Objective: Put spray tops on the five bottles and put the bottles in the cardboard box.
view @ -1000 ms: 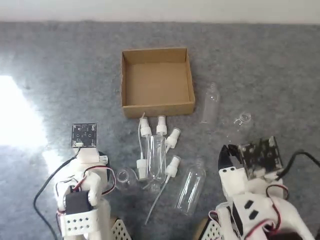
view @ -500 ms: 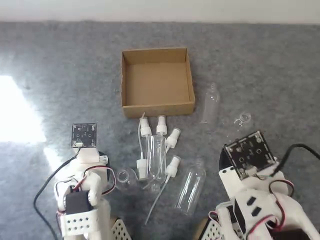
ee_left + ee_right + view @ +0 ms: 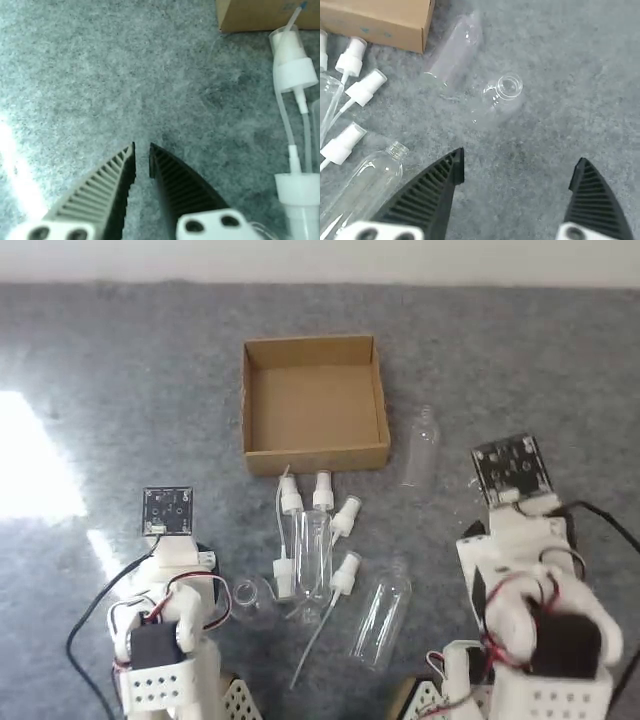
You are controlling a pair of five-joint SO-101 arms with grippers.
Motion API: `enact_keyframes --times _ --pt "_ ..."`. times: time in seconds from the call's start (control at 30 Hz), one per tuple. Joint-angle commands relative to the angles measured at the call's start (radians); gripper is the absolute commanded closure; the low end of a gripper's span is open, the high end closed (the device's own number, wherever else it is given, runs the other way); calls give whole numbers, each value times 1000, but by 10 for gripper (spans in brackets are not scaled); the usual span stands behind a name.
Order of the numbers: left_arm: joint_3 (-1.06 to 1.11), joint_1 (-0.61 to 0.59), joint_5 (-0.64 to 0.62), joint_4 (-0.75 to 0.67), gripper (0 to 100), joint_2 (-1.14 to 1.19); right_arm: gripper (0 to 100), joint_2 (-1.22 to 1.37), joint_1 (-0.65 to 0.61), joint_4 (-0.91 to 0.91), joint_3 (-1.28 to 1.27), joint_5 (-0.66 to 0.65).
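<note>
Forward swings the right end effector (image 3: 520, 157), spread wide, a clear bottle (image 3: 495, 97) just ahead of it; left end effector (image 3: 141, 150) hangs nearly closed over the counter (image 3: 75, 75).

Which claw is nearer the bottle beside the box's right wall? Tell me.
Right. The right claw hangs open just short of the bottle; the left claw sits left of the spray tops.

LIGHT: I read bright, even light | GLARE: washed-out white patch on the grey speckled felt table (image 3: 120, 360) at its left side | SHADOW: soft, inside the open brown cardboard box (image 3: 249, 405) | GLINTS: on the clear plastic bottle (image 3: 454, 50)
</note>
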State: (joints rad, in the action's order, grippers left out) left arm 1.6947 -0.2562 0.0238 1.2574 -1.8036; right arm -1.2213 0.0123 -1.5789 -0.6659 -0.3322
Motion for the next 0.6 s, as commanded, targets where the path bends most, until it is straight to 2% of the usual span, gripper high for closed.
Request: enact_keyframes --times 0.0,0.4,0.57 --pt "-10 -3 2 5 957 -18 694 91 5 53 8 -12" --pt "-10 -5 2 5 957 -18 687 105 -7 243 -153 89" --pt "-10 -5 2 5 957 -18 620 105 -71 325 -229 152"
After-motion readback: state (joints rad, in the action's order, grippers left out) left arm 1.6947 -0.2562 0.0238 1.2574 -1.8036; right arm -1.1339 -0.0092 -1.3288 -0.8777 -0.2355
